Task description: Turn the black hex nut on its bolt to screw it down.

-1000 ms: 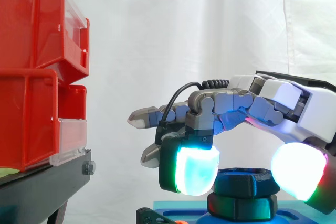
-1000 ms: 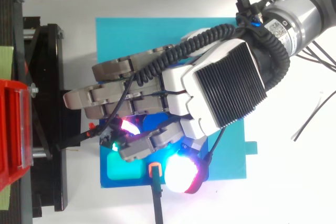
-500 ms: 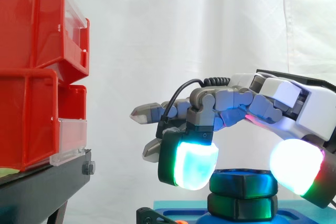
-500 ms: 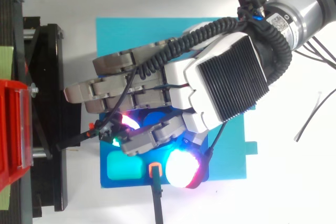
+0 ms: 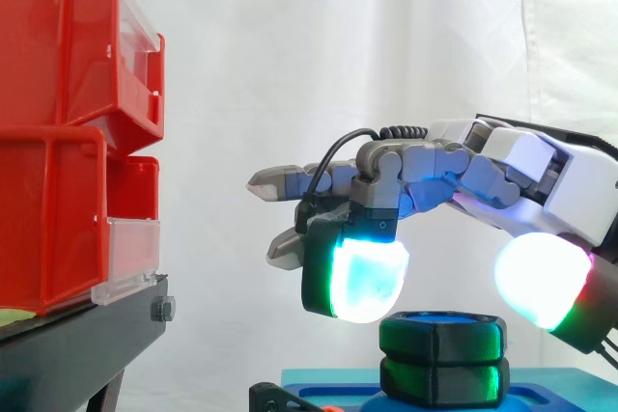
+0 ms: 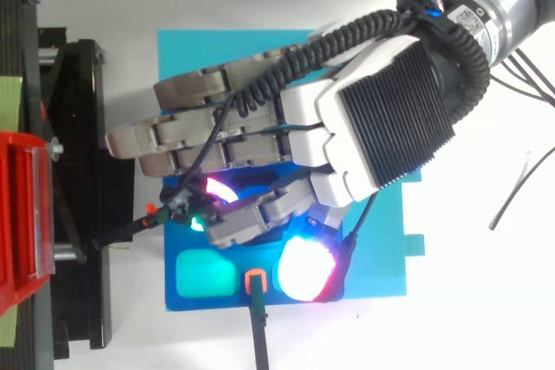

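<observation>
The black hex nut (image 5: 442, 335) sits on a blue-topped bolt, stacked over a second black hex piece (image 5: 442, 379) on the cyan base plate (image 6: 191, 49). My hand (image 5: 541, 180) hovers just above it, apart from it. One finger bends down with a cyan-white pad (image 5: 357, 277) at the nut's upper left, and the thumb pad (image 5: 541, 282) glows white to its upper right. The other fingers reach out straight to the left. Nothing is held. In the top view my hand (image 6: 381, 110) covers most of the nut.
Red bins (image 5: 58, 132) are stacked on a black stand (image 5: 87, 344) to the left, close to the outstretched fingers. On the plate's near edge lie a green square pad (image 6: 206, 275) and an orange-black plug (image 6: 256, 283) with a black cable.
My hand has risen: the finger and thumb pads flanked the nut a second ago and now stand above its top. The nut looks about as high on its bolt as before.
</observation>
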